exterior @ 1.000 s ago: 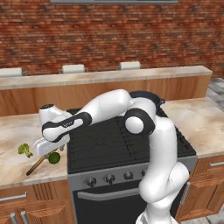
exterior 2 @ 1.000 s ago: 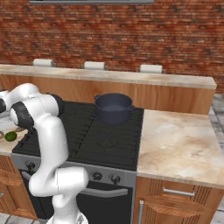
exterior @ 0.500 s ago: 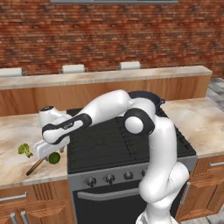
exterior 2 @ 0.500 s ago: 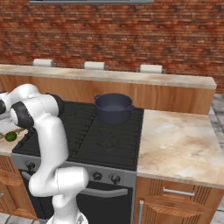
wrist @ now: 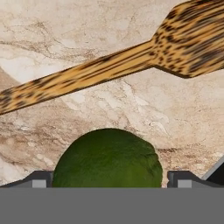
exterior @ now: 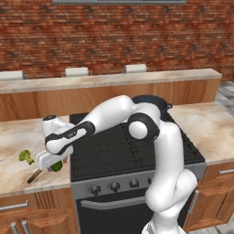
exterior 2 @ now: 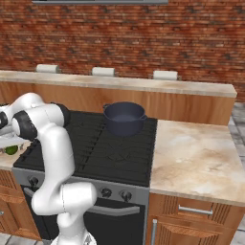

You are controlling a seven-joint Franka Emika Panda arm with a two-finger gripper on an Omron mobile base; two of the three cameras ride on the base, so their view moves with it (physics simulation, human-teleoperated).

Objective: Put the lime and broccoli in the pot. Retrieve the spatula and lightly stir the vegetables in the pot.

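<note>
Arm reaches low to the left, over the marble counter [exterior: 18, 176] beside the stove [exterior: 119, 151]. Gripper [exterior: 51, 161] sits right down at the lime [exterior: 56, 166], near the counter's front edge, close to the corner where it meets the stove.

Hand view: lime [wrist: 107, 158] lies between the two fingertips [wrist: 38, 179], one on each side. Jaws spread about lime-wide; whether the pads press on it cannot be told. Lime rests on the counter [wrist: 131, 105].

Spatula [wrist: 109, 61] lies flat on the counter just beyond the lime, apart from it, handle running one way and the wide head the other. Left base view catches the dark end of the spatula [exterior: 34, 176] poking out toward the counter's front edge, below the gripper.

Broccoli [exterior: 26, 156] sits on the counter left of the gripper, near but not touching.

Pot [exterior 2: 124, 118] stands on the stove's back right burner, well apart from the vegetables. Right base view shows the lime [exterior 2: 11, 150] at the far left edge, beneath the hand.
</note>
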